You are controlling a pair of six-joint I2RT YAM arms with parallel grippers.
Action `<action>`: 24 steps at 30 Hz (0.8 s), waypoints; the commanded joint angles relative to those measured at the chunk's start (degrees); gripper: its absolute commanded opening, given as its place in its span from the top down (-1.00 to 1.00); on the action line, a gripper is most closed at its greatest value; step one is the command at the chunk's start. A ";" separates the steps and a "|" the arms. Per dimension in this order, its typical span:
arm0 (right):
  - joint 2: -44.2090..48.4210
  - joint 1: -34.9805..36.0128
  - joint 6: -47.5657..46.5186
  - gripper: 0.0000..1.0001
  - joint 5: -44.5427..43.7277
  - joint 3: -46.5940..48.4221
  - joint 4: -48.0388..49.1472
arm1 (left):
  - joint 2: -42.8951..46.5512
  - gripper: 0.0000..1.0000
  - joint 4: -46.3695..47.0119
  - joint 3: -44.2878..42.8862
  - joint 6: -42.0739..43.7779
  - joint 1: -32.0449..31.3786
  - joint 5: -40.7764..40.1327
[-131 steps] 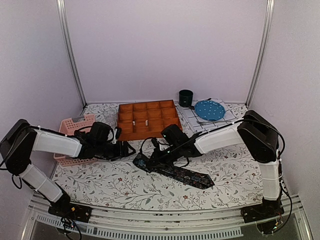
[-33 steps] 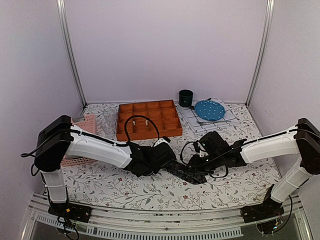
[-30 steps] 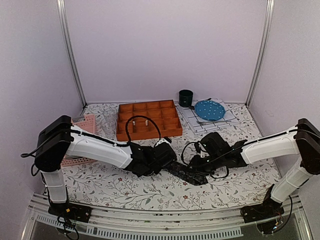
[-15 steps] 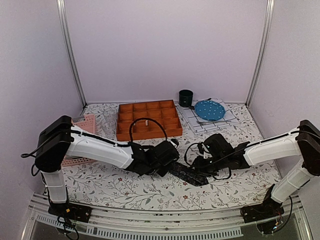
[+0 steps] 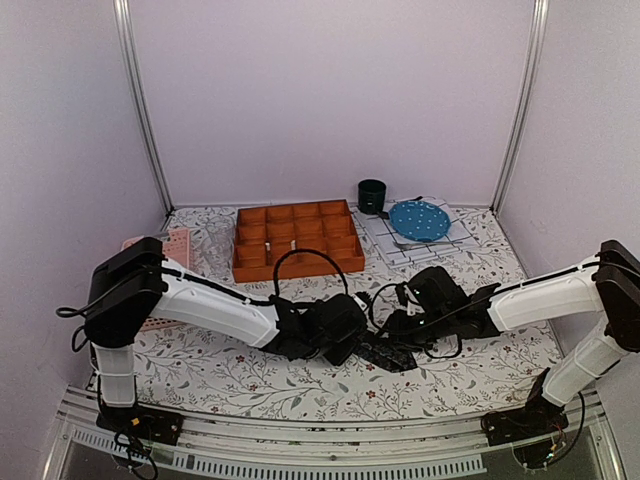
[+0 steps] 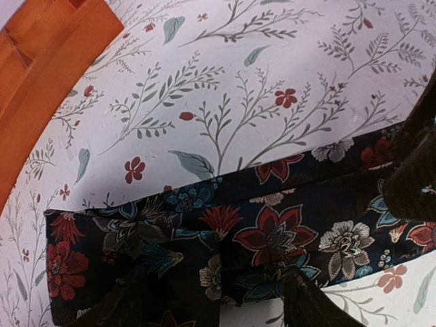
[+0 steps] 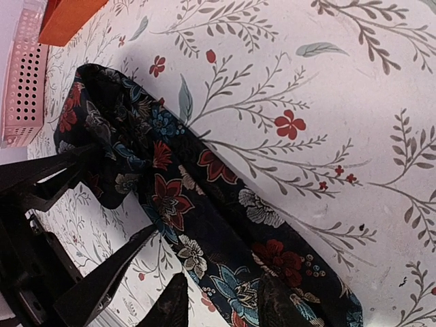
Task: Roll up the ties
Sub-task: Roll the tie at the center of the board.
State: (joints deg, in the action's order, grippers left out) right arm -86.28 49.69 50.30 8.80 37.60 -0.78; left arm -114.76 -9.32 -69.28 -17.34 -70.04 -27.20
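Note:
One dark floral tie (image 5: pixel 387 352) lies on the flowered tablecloth at the table's middle, its left end folded back on itself. My left gripper (image 5: pixel 349 338) is at that folded end. In the left wrist view the gripper (image 6: pixel 218 312) is open, its fingers (image 6: pixel 315 308) low on either side of the doubled tie (image 6: pixel 272 231). My right gripper (image 5: pixel 399 334) hovers just to the right. In the right wrist view the tie (image 7: pixel 225 221) runs diagonally, and the gripper (image 7: pixel 226 310) stands partly open over it, one fingertip off the fabric's edge. The left gripper's fingers (image 7: pixel 48 174) show at that view's left.
An orange compartment tray (image 5: pixel 297 238) stands behind the grippers and shows as a corner (image 6: pixel 41 88) in the left wrist view. A pink basket (image 5: pixel 168 248) is at the far left. A blue plate (image 5: pixel 418 218) and a dark cup (image 5: pixel 372 195) sit at the back right.
My left gripper has slid right toward the right gripper. The visible tie is shorter. The right arm has moved right.

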 commanded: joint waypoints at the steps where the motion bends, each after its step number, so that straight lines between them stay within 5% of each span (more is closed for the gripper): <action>1: 5.54 -0.39 0.58 0.32 -1.49 -0.52 0.54 | -0.50 -0.38 2.50 -0.17 0.31 -0.71 3.35; 11: 7.70 -0.42 0.08 0.30 -2.76 0.33 -1.84 | 6.15 -0.99 2.72 0.90 0.44 0.11 5.13; 24: 7.09 -1.13 -4.07 -0.07 -3.52 3.78 -3.19 | 12.39 -1.00 0.39 1.64 -1.08 2.04 7.87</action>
State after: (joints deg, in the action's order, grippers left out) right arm -81.87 48.99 47.72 6.02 39.42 -3.05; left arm -103.72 -7.66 -68.45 -17.34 -68.97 -20.73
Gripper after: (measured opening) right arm 0.518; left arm 0.998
